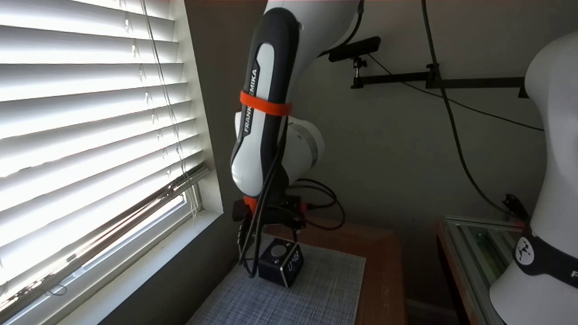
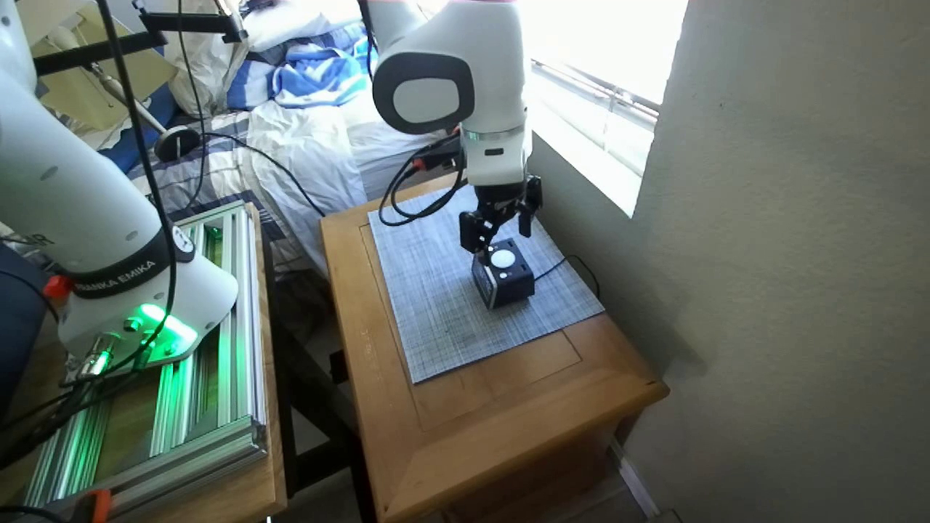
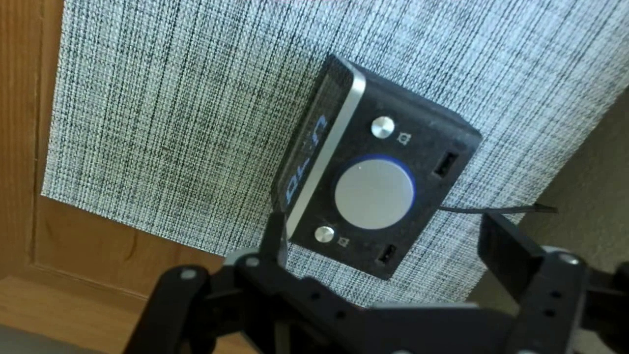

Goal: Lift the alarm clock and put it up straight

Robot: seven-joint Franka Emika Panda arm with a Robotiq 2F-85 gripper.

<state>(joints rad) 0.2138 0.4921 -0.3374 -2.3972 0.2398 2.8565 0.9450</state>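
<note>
The alarm clock point(image 3: 376, 191) is a small black box with a round silver button on its upward face and lit digits on a side face. It rests on the woven mat and also shows in both exterior views point(image 1: 271, 267) point(image 2: 513, 282). My gripper point(image 3: 383, 223) is open and empty above it, pointing down, as both exterior views also show point(image 1: 271, 232) point(image 2: 501, 231). In the wrist view the left finger is close to the clock's display-side corner. The right finger is well apart from it. Whether the left finger touches the clock cannot be told.
The grey mat point(image 2: 436, 305) covers part of a wooden table point(image 2: 508, 450). A thin black cord point(image 3: 486, 210) runs from the clock's back toward the wall. A window with blinds point(image 1: 90, 90) and wall stand close to the arm. Cables point(image 1: 259, 216) hang beside the gripper.
</note>
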